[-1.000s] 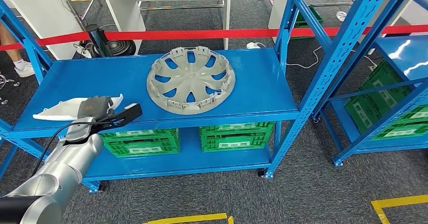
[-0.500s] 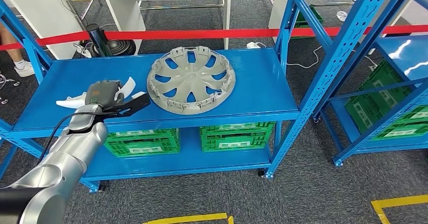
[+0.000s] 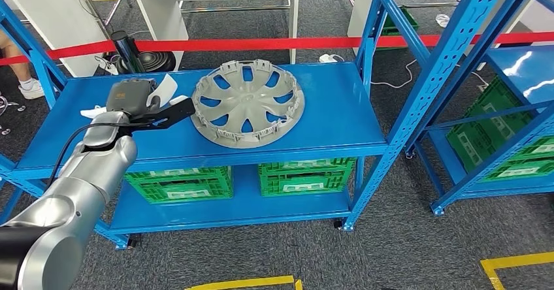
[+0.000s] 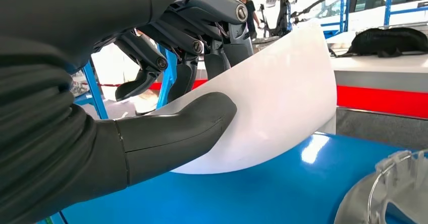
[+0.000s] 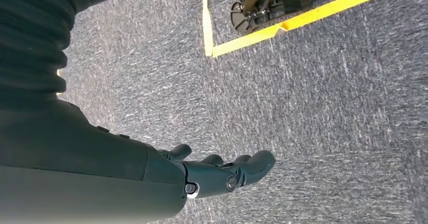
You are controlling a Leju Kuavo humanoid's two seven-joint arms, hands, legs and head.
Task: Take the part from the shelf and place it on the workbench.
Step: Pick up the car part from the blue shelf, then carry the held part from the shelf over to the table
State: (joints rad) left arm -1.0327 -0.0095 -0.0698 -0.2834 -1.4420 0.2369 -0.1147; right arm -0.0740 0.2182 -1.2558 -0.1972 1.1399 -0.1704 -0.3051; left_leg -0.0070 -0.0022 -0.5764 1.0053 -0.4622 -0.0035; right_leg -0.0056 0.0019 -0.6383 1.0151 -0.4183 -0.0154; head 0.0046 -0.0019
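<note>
Left hand [image 3: 134,104] gripping smooth curved white part [image 4: 282,103], perhaps plastic, above glossy blue shelf [image 3: 313,117]

Colours you see around the left hand

The dark grey left hand [image 3: 134,104] holds a white part [image 4: 272,108]; just beside it lies a light grey wheel cover [image 3: 248,104] on the bright blue shelf [image 3: 326,117], with green crates [image 3: 307,176] below and red tape [image 3: 261,43] beyond.

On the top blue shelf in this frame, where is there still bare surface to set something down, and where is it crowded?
The top shelf is bare to the right of the grey wheel cover, up to the right uprights, and along the front-left edge below the left hand. It is crowded at the back left, where that hand holds the white part close beside the cover.
</note>
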